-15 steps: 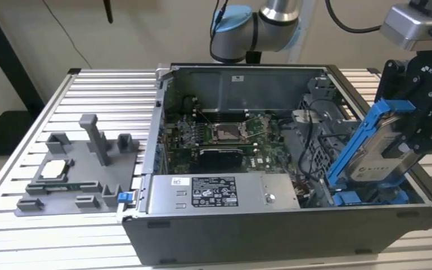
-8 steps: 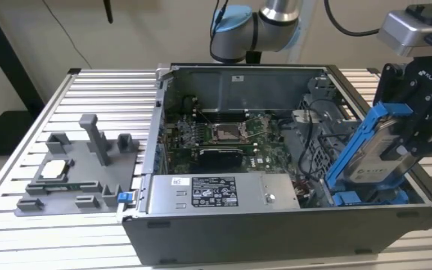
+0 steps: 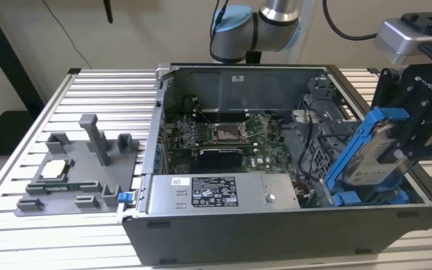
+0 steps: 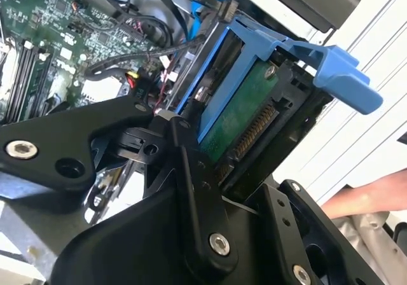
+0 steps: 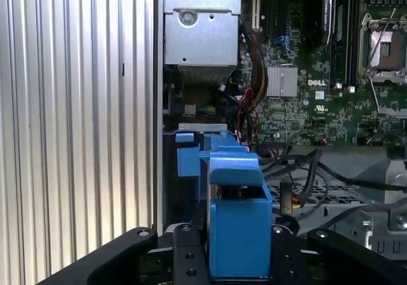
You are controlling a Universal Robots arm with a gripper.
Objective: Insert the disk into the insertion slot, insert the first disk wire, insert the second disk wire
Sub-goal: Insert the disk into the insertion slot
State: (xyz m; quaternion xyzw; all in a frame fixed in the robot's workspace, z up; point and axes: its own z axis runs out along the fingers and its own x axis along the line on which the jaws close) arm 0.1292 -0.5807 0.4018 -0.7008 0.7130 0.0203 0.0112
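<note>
blue-framed disk (image 3: 372, 163), clamped in gripper (image 3: 405, 147), tilted

Disk (image 3: 377, 163): silver-grey metal face, prob. satin, though that's hard to judge at this angle; pale paper label. Carrier (image 5: 238, 221): bright blue plastic, smooth, slight sheen. Tool (image 5: 236, 259): black, matt. Bench (image 3: 103, 84): pale ribbed metal, dull shine. Case (image 3: 276, 239): dark grey sheet metal, matt. PSU (image 3: 224, 194): bare sheet metal w/ paper sticker. Board (image 5: 299, 107): green laminate, semi-gloss. Jig (image 3: 88, 169): grey matt plastic.
</note>
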